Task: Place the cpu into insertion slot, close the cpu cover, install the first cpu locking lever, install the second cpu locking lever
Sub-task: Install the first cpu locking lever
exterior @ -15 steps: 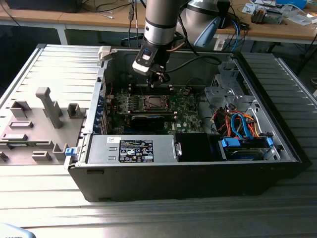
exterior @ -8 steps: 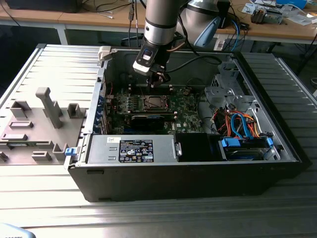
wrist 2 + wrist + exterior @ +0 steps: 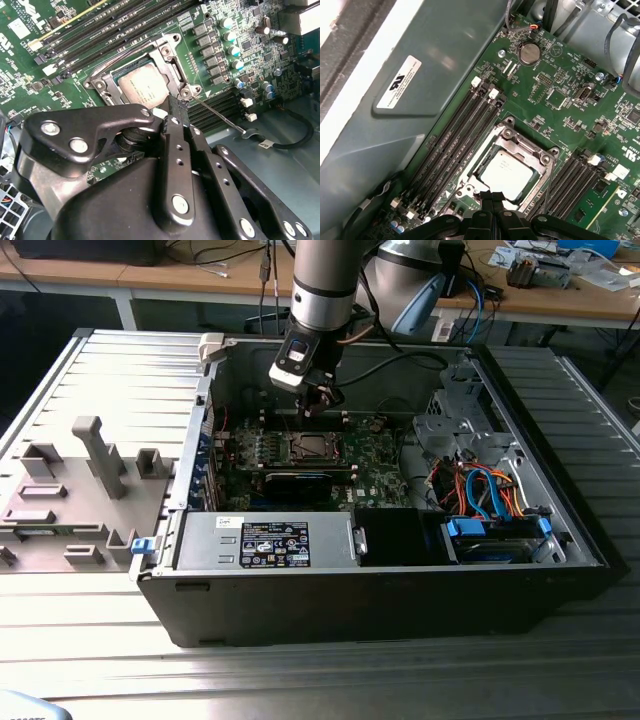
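Under the claw (image 3: 175, 103): we saw the cpu (image 3: 142, 87), framed by the cpu cover (image 3: 167, 55).
Claw: clenched shut.
Beside it: a locking lever (image 3: 220, 117).

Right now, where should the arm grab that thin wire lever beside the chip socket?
Probably the wire lever by its hooked free end, from above, jaws closing across the wire: that end juts clear of the cpu cover, with open space around it.

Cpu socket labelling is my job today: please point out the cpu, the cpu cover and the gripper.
cpu (image 3: 506, 172): first wrist view, middle of its metal top.
cpu cover (image 3: 529, 145): first wrist view, on a frame bar beside the window.
gripper (image 3: 493, 196): first wrist view, between its fingertips.
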Robot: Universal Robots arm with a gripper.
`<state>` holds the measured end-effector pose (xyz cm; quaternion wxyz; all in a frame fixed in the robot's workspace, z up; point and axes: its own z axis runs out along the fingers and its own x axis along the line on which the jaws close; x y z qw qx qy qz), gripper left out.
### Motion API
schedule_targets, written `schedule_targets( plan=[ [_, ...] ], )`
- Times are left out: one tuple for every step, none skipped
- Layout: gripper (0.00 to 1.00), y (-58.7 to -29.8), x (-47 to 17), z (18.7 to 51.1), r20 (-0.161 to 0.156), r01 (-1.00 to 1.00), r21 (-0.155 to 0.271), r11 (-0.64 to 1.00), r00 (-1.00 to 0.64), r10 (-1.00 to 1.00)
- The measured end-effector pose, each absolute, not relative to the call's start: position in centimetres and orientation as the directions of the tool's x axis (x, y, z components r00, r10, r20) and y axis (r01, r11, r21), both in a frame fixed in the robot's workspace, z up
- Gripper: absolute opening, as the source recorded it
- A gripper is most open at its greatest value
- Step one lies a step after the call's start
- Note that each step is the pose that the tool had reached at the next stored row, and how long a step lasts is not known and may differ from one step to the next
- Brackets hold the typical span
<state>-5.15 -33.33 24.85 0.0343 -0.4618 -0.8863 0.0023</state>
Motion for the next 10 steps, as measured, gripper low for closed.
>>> schedule_targets(
  plan=[
    [0.11, -33.33, -5.15, 24.85, 0.059, 0.818, -0.036, 0.575, -0.572, 0.818],
    [0.11, -33.33, -5.15, 24.86, 0.059, 0.816, -0.036, 0.577, -0.574, 0.817],
    [0.11, -33.33, -5.14, 24.85, 0.059, 0.814, -0.036, 0.579, -0.577, 0.815],
    [0.11, -33.33, -5.14, 24.86, 0.059, 0.813, -0.036, 0.581, -0.579, 0.813],
    [0.11, -33.33, -5.14, 24.85, 0.059, 0.812, -0.036, 0.582, -0.580, 0.812],
    [0.11, -33.33, -5.14, 24.86, 0.059, 0.811, -0.036, 0.584, -0.581, 0.811],
    [0.11, -33.33, -5.14, 24.86, 0.059, 0.810, -0.036, 0.586, -0.584, 0.810],
    [0.11, -33.33, -5.14, 24.85, 0.059, 0.808, -0.036, 0.588, -0.586, 0.808],
    [0.11, -33.33, -5.15, 24.85, 0.059, 0.806, -0.036, 0.590, -0.588, 0.807],
    [0.11, -33.33, -5.14, 24.85, 0.059, 0.805, -0.036, 0.593, -0.590, 0.805]
  ],
)
